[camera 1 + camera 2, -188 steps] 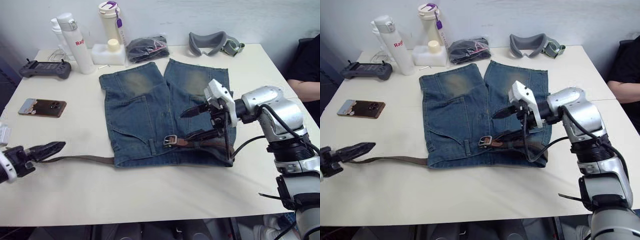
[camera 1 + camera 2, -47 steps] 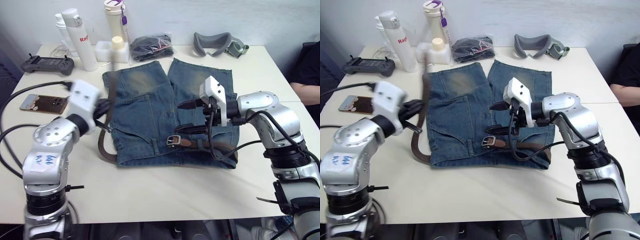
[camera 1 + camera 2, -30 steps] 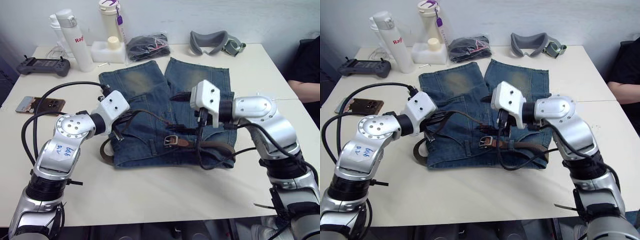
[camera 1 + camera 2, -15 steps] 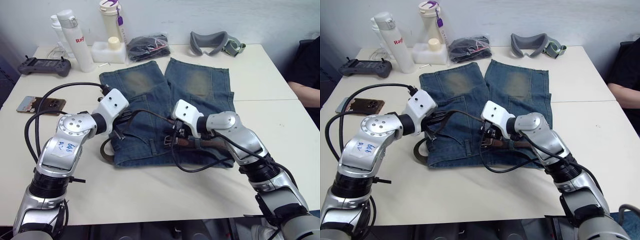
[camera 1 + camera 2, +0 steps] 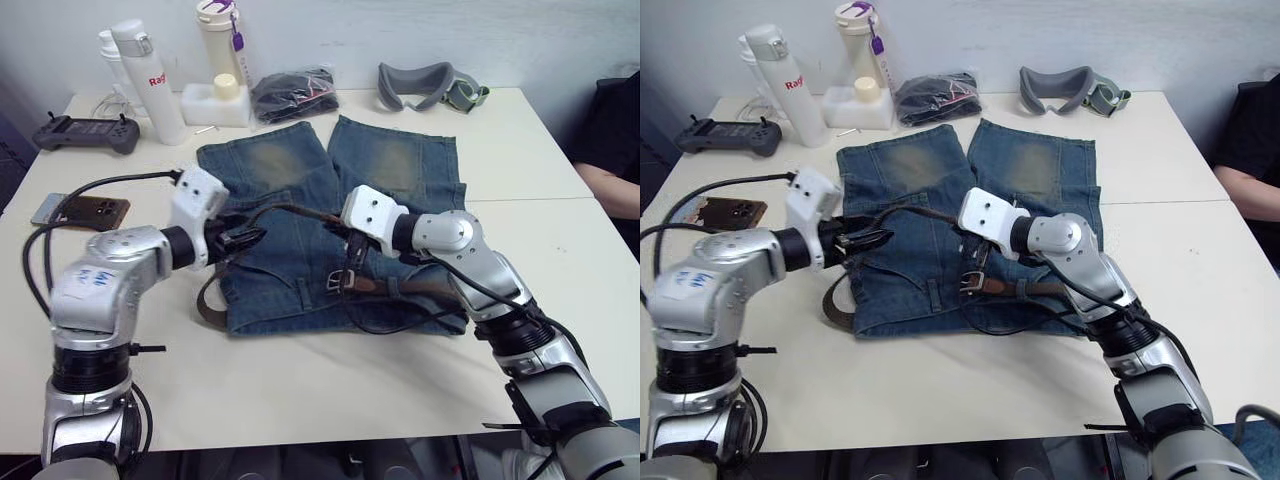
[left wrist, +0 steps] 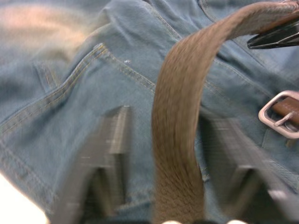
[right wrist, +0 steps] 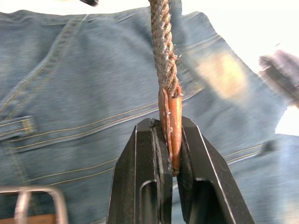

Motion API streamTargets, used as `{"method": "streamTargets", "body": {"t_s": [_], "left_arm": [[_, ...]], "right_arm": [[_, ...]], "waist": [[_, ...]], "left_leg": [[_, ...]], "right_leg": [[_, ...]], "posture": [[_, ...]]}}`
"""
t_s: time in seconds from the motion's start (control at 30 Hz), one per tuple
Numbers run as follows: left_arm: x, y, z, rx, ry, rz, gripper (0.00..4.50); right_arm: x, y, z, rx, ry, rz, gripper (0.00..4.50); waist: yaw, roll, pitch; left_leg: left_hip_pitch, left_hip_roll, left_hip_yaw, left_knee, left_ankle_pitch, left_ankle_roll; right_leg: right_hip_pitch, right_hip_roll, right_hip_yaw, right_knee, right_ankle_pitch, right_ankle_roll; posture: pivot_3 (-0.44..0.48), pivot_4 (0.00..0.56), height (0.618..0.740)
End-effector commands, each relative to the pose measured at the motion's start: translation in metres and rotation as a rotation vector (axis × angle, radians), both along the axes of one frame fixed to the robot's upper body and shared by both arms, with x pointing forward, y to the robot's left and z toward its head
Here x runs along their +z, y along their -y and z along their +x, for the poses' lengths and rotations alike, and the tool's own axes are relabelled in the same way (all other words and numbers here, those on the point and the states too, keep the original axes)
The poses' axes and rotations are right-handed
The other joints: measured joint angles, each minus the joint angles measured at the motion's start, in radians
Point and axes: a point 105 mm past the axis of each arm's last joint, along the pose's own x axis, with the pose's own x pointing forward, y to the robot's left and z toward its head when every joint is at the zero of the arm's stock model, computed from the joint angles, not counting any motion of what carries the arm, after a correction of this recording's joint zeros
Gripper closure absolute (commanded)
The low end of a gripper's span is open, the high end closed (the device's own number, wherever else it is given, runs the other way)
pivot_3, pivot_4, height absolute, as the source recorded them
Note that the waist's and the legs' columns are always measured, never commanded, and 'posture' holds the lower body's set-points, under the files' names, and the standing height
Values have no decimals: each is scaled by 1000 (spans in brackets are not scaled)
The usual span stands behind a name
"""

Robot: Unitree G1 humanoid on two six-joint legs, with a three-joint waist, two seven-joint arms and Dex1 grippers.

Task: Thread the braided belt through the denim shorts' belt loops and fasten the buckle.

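While the denim shorts (image 5: 330, 215) lie on the table (image 5: 300, 380), the braided belt's (image 6: 180, 121) leather tip is clamped by the right hand (image 7: 169, 144); the left hand (image 6: 173, 154) is spread around the strap.

A robotics lab or test room: a plain cream table (image 5: 300, 390) against a bare white wall, holding a handheld controller (image 5: 88, 135), a pair of goggles, insulated bottles (image 5: 148, 85), a smartphone (image 5: 85, 211) well beyond the left pincer, and a person's arm (image 5: 612, 185) at the edge.

Denim shorts (image 5: 330, 215) on cream table (image 5: 560, 160)
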Motion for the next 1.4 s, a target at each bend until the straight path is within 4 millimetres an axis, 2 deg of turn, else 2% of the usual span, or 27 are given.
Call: {"method": "streamTargets", "body": {"t_s": [0.03, 0.07, 0.13, 0.27, 0.43, 0.6, 0.63, 0.7, 0.8, 1.0, 1.13, 1.23, 1.4], "left_arm": [[35, -24, -24, -28, -76, -151, 219], [41, -30, -32, -46, -111, -187, 45], [54, -33, -59, -178, -170, -190, 45], [85, -26, -98, -429, -243, -284, 45], [78, 1, -118, -578, -377, -385, 45], [35, 18, -92, -459, -454, -485, 45], [31, 21, -86, -435, -450, -506, 45], [18, 26, -63, -297, -421, -577, 45], [7, 35, -49, -170, -398, -678, 45], [8, 46, -30, 68, -360, -919, 45], [23, 54, -29, 133, -341, -1061, 45], [27, 56, -33, 162, -331, -1086, 45], [22, 56, -35, 216, -351, -1083, 45]], "right_arm": [[20, 2, 3, 14, 189, -32, 4500], [20, 3, 4, 20, 220, -46, 4500], [19, 0, 3, 43, 276, -71, 4500], [18, -9, 0, 97, 375, -106, 4500], [22, -17, -4, 151, 520, -144, 4500], [36, -21, -12, 189, 651, -126, 4500], [37, -22, -13, 195, 666, -123, 4500], [41, -22, -17, 208, 701, -116, 4500], [44, -21, -23, 224, 727, -108, 4500], [45, -23, -29, 244, 742, -99, 4500], [39, -24, -29, 252, 726, -112, 4500], [33, -22, -26, 246, 711, -130, 4500], [29, -21, -26, 247, 706, -138, 4500]], "waist": [[-1, -1, 1], [-3, -2, 1], [-10, -2, 1], [-15, -2, 1], [-20, -2, 1], [-18, -1, 1], [-17, -1, 1], [-14, -1, 1], [-9, -2, 1], [5, -2, 1], [8, -3, 1], [8, -3, 1], [7, -3, 1]], "left_leg": [[0, 0, 0, 0, 1, -2], [0, 0, 0, 0, 3, -5], [1, 0, 0, -1, 3, -6], [1, 1, -1, -2, 3, -8], [1, 0, -3, -1, 3, -7], [2, 0, -4, -1, 3, -7], [2, 0, -3, -1, 3, -7], [1, 0, -4, -1, 3, -7], [1, 1, -3, 1, 3, -7], [2, 1, -2, 4, 3, -7], [1, 1, -3, 7, 3, -7], [1, 1, -2, 7, 3, -8], [2, 2, -1, 7, 4, -8]], "right_leg": [[0, 0, 0, 0, 0, 0], [0, 0, 0, 1, 0, 0], [0, 1, 0, 1, 0, 0], [0, 0, 1, 0, -1, -1], [1, -2, 0, 2, -1, -2], [1, -3, -1, 1, -1, -2], [1, -3, -1, 1, -1, -2], [1, -2, -1, 1, -1, -2], [1, -2, -1, 2, -1, -2], [3, -1, -1, 2, -1, -1], [4, 0, -1, 2, -1, 0], [5, 1, -1, 1, -1, 0], [5, 2, 0, 1, -1, 0]], "posture": [[0, 150, 740], [0, 150, 740], [0, 150, 740], [0, 150, 740], [0, 150, 740], [0, 150, 740], [0, 150, 740], [0, 150, 740], [0, 150, 740], [0, 150, 740], [0, 150, 740], [0, 150, 740], [0, 150, 740]]}}
